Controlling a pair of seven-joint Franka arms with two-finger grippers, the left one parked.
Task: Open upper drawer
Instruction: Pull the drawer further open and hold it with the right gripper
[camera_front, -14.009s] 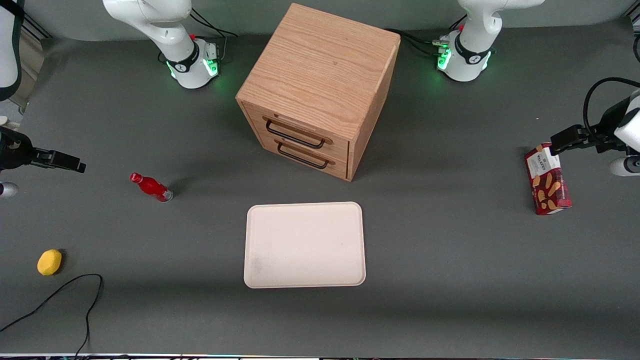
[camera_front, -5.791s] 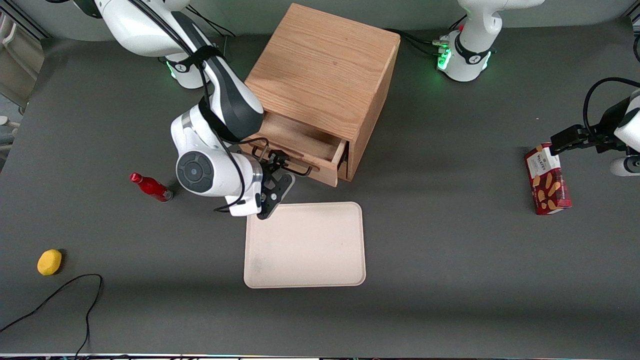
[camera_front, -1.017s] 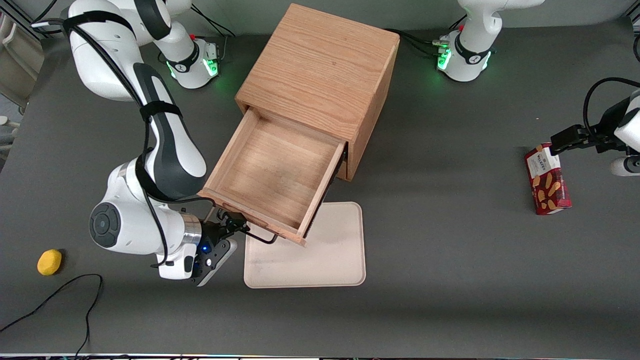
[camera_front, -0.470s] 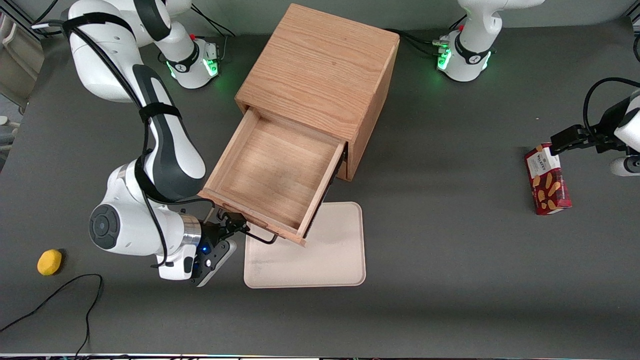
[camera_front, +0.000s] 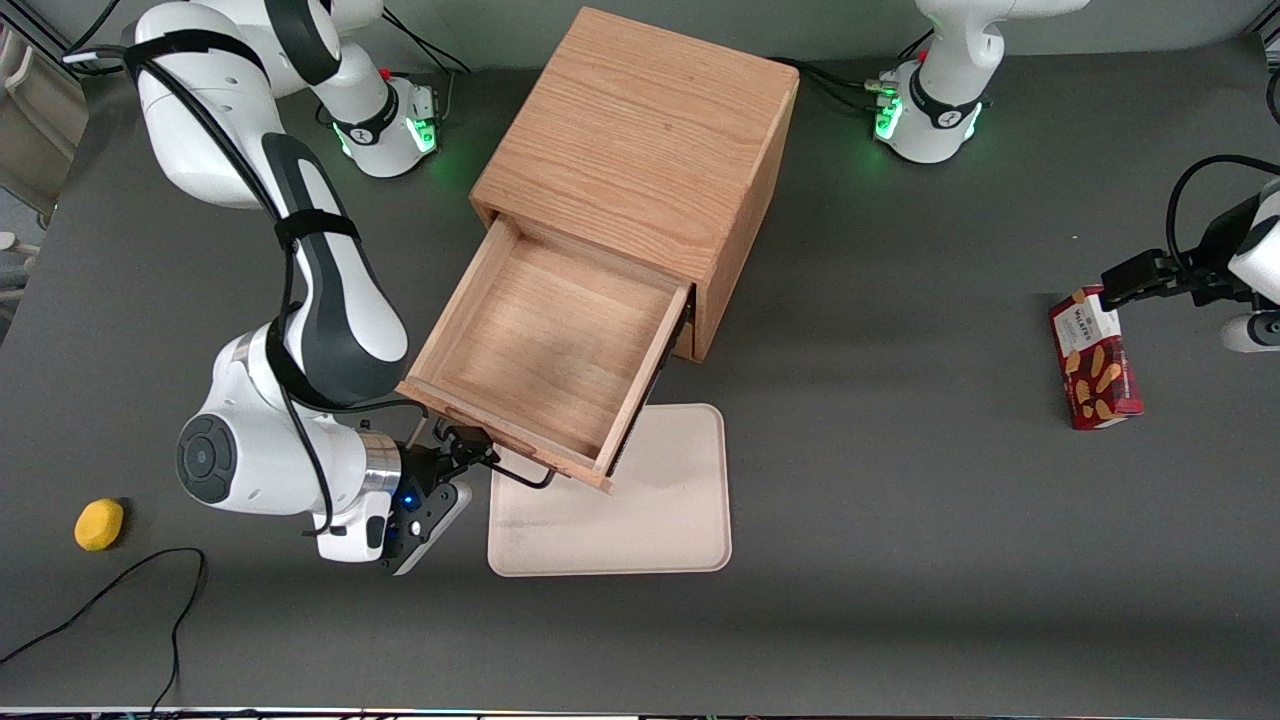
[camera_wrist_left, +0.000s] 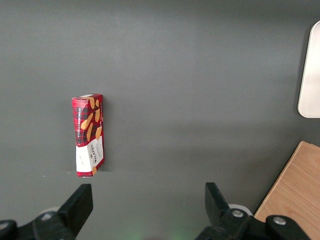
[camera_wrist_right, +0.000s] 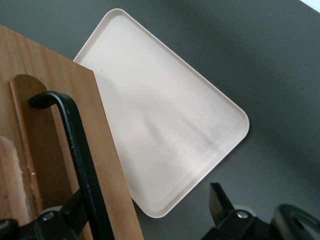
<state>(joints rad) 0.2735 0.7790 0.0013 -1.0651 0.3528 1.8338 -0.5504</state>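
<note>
The upper drawer (camera_front: 540, 345) is pulled far out of the oak cabinet (camera_front: 640, 130), and its bare wooden inside shows. Its black wire handle (camera_front: 520, 475) hangs over the cream tray (camera_front: 660, 510). My right gripper (camera_front: 462, 448) is at the end of the handle nearest the working arm, in front of the drawer. In the right wrist view the gripper (camera_wrist_right: 145, 200) is open, with its fingers wide apart. The handle (camera_wrist_right: 80, 150) runs down the drawer front (camera_wrist_right: 60, 125) close beside one finger (camera_wrist_right: 65, 220). The lower drawer is hidden under the upper one.
The tray (camera_wrist_right: 165, 130) lies partly under the open drawer. A yellow fruit (camera_front: 98, 524) and a black cable (camera_front: 120, 590) lie toward the working arm's end. A red biscuit box (camera_front: 1093, 358) lies toward the parked arm's end; it also shows in the left wrist view (camera_wrist_left: 89, 135).
The drawer was shut at first and now stands far out. Over the last second the drawer has held still and my arm has barely shifted.
</note>
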